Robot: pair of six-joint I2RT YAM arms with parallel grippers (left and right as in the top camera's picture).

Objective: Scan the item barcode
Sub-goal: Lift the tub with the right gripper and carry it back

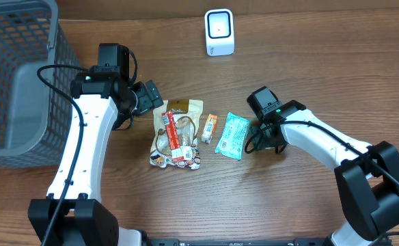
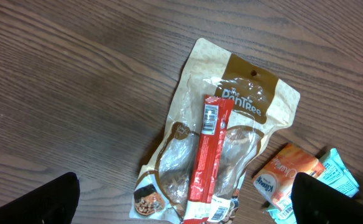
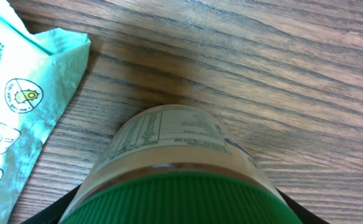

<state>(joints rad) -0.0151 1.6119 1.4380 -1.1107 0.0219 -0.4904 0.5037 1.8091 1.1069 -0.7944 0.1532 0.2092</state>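
wood table point(image 3: 293, 74); green-capped bottle point(image 3: 169, 149) inside right gripper point(image 3: 178, 208), teal packet point(image 3: 20, 106) beside

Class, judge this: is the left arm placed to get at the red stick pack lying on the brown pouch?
Probably yes: the red stick pack lies uncovered atop the brown pouch, and the left gripper hovers above with jaws open.

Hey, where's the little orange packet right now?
The orange packet lies near the middle of the overhead view, between the brown pouch on the left arm's side and the teal packet on the right arm's side.
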